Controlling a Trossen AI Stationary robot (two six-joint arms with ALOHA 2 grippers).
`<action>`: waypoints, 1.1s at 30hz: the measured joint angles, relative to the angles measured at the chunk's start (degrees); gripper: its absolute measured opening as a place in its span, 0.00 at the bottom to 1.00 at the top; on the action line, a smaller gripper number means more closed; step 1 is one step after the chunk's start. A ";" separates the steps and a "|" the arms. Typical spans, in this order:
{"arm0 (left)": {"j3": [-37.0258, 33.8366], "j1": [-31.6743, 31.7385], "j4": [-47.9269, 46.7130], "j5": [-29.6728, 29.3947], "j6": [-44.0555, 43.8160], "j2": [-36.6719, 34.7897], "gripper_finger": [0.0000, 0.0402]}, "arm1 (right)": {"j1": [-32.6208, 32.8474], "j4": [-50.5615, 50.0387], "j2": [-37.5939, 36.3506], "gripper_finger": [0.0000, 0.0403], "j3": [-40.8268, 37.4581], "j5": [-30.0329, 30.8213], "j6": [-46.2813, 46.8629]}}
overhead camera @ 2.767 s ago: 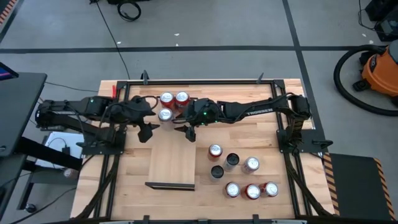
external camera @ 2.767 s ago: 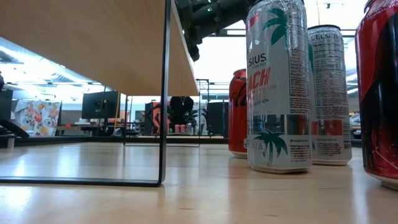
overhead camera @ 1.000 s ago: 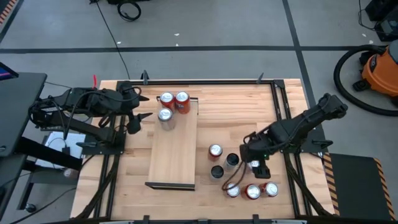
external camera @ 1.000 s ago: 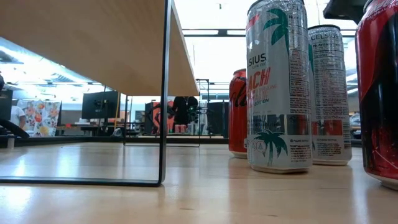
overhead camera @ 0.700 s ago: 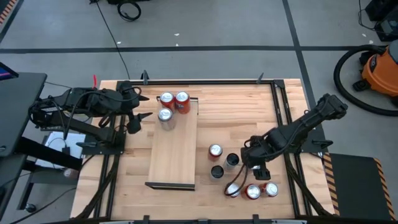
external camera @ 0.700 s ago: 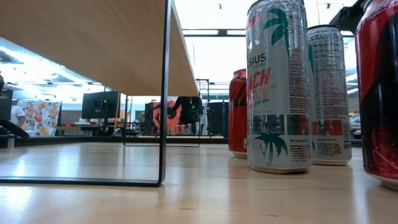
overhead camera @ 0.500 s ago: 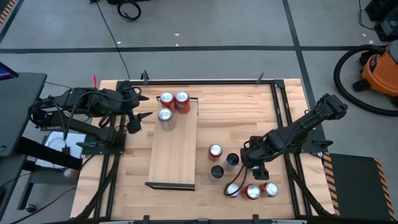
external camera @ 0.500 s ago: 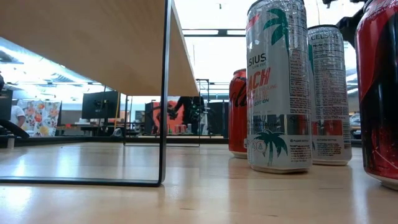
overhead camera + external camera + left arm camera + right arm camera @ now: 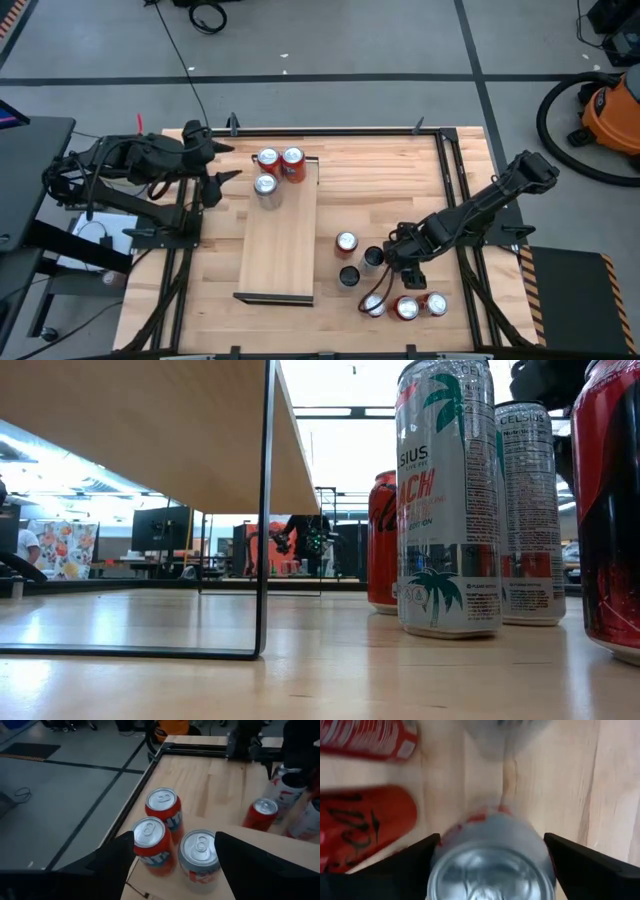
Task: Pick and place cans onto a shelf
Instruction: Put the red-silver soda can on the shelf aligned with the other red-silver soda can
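The shelf (image 9: 279, 245) is a long light board standing on the table. Three cans stand at its far end: two red (image 9: 268, 158) (image 9: 292, 157) and one silver (image 9: 265, 184). Several more cans stand on the table at the right, among them a red one (image 9: 346, 242) and two dark ones (image 9: 373, 257). My right gripper (image 9: 401, 262) is down over a silver-topped can (image 9: 492, 862), open, with one finger on each side of it. My left gripper (image 9: 216, 181) is open and empty, left of the shelf's far end, facing the three cans (image 9: 162, 802). My right gripper comes from above, pointing down, with its fingers (image 9: 415, 865) on either side of the can's upper wall (image 9: 492, 827). The can stands upright on the table. Whether the fingers touch it, I cannot tell.
Three cans (image 9: 405, 307) stand in a row near the front right, close below my right gripper. In the low view the cans (image 9: 445, 500) stand right of the shelf's dark rail (image 9: 265, 510). The table's black frame (image 9: 330, 131) runs along its edges.
My right gripper has gone a long way toward the table's front right and down over the silver-topped can, which it now covers in the high view. My left gripper has drawn back a little toward the far edge. The cans have not moved.
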 joint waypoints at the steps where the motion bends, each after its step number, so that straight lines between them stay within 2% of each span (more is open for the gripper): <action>1: 0.07 0.00 -0.04 0.74 -0.58 0.07 0.72 | -0.39 0.94 0.00 0.88 -0.36 0.33 0.19; 4: 0.19 0.54 0.14 4.09 -2.23 0.18 0.72 | -1.80 2.43 -0.08 0.83 -1.10 0.89 2.14; 8: 0.19 2.43 2.54 4.43 -3.34 0.03 0.72 | -3.65 1.64 -0.16 0.78 -1.24 2.18 1.23; 19: 0.23 6.49 16.36 3.77 -3.17 -2.25 0.72 | -9.79 -1.12 -0.11 0.79 -0.66 4.90 -3.67; 22: 0.23 6.35 15.61 4.59 -3.30 -2.33 0.72 | -11.85 -4.39 -0.25 0.79 0.74 5.68 -6.61; 29: 0.21 6.25 10.87 11.67 -3.59 -2.24 0.72 | -18.43 -7.72 -0.50 0.79 4.59 6.72 -10.52; 33: 0.21 6.25 11.08 12.64 -4.47 -2.25 0.72 | -21.66 -8.40 -0.55 0.79 7.99 6.95 -13.91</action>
